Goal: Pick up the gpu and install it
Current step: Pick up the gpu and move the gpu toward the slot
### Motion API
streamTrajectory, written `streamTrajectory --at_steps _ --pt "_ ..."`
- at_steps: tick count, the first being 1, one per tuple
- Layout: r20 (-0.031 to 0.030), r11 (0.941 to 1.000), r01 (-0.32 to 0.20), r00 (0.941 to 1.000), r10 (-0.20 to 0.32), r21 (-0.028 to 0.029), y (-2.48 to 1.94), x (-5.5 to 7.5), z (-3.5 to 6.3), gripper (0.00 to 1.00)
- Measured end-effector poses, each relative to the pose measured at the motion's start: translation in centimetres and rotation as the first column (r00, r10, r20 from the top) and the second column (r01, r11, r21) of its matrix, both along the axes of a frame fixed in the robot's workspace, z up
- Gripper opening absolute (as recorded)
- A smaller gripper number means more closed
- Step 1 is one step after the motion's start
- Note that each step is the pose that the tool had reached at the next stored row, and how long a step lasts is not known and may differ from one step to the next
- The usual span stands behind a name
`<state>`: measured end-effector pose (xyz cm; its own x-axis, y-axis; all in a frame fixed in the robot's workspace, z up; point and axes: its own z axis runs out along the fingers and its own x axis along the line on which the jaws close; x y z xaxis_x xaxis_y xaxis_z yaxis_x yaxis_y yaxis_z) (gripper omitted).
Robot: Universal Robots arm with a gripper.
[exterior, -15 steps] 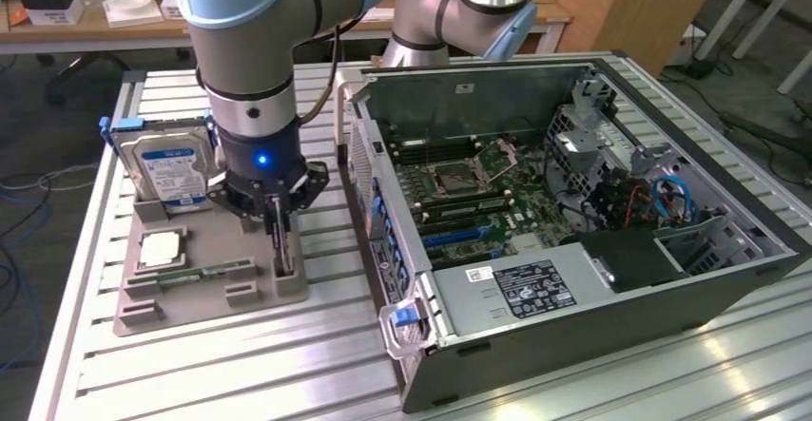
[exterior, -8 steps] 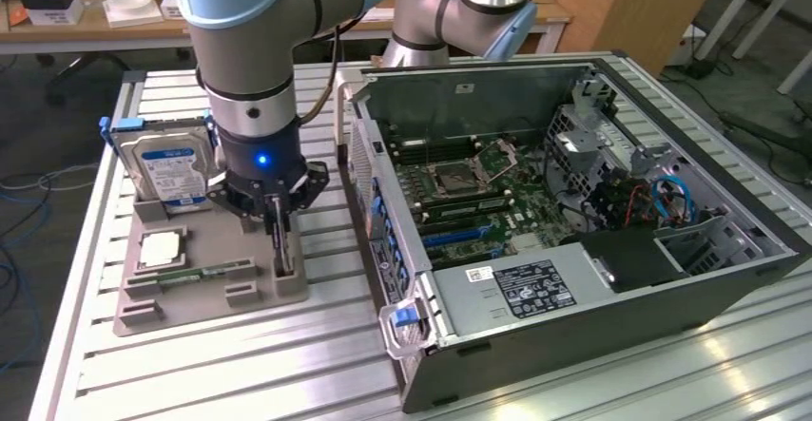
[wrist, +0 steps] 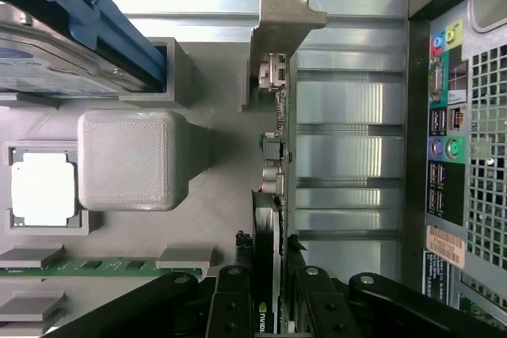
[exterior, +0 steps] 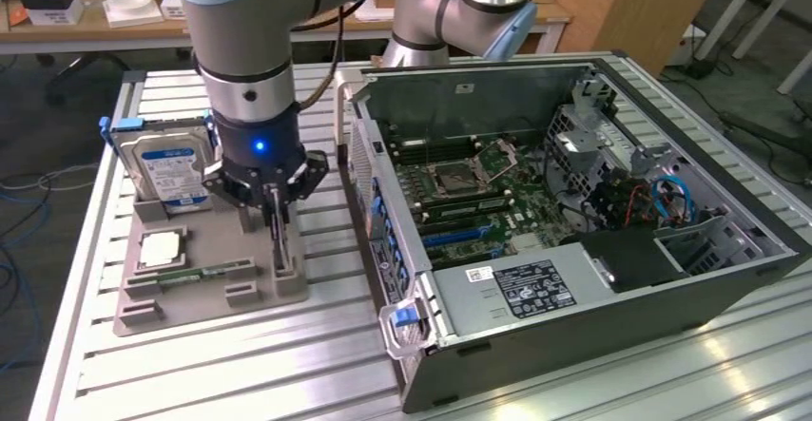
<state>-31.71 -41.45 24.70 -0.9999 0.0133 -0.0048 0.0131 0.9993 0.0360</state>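
While the hard drive (exterior: 165,166) stands upright at the exterior view's left, on the far end of the grey holder (exterior: 209,304), the processor (exterior: 163,248) lies flat and the memory stick (exterior: 193,274) stands on its long edge on the holder nearer to us. None of these is touched.

To their right the gpu (exterior: 280,250) stands on its edge in the slot along the holder's right side. The gripper (exterior: 277,214) is down over it from above. In the wrist view the two fingers (wrist: 231,298) sit one on each face of the gpu (wrist: 273,156) and pinch the thin card between them; the gripper (wrist: 265,241) looks well centred across its thickness. The metal bracket (wrist: 279,17) is at the end of the card away from the fingers and rests against a grey block of the holder. I judge that the card is not yet out of its slot.

To do this pick well, I think the pull must go straight up, with the card upright, so that the lower edge and the bracket do not catch on the holder. The hold is toward one end, so the bracket end may dip; slow motion is safer.

Farther right lies the open case (exterior: 419,250), just beside the holder, with the board (exterior: 476,202) facing up. Its near wall is close to the card, so no sideways move seems wise before the card is clear.
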Motion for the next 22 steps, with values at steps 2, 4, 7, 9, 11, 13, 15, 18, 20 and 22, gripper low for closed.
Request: streamTrajectory --at_steps 2,4,7,9,11,13,15,18,20,22 --pt "0.0000 1.0000 0.000 1.0000 0.000 -0.0001 0.00 0.0 0.50 0.26" --pt "0.0000 1.0000 0.000 1.0000 0.000 0.0000 0.00 0.0 0.97 0.26" --pt "0.0000 1.0000 0.000 1.0000 0.000 0.0000 0.00 0.0 1.73 0.26" --pt "0.0000 1.0000 0.000 1.0000 0.000 0.0000 0.00 0.0 2.22 0.26" --pt "0.0000 1.0000 0.000 1.0000 0.000 -0.0001 0.00 0.0 2.74 0.26" --pt "0.0000 1.0000 0.000 1.0000 0.000 -0.0001 0.00 0.0 3.25 0.26" --pt "0.0001 1.0000 0.000 1.0000 0.000 0.0000 0.00 0.0 3.77 0.26" --pt "0.0000 1.0000 0.000 1.0000 0.000 0.0000 0.00 0.0 4.54 0.26" --pt "0.0000 1.0000 0.000 1.0000 0.000 0.0000 0.00 0.0 5.04 0.26" --pt "0.0001 1.0000 0.000 1.0000 0.000 0.0000 0.00 0.0 5.55 0.26"
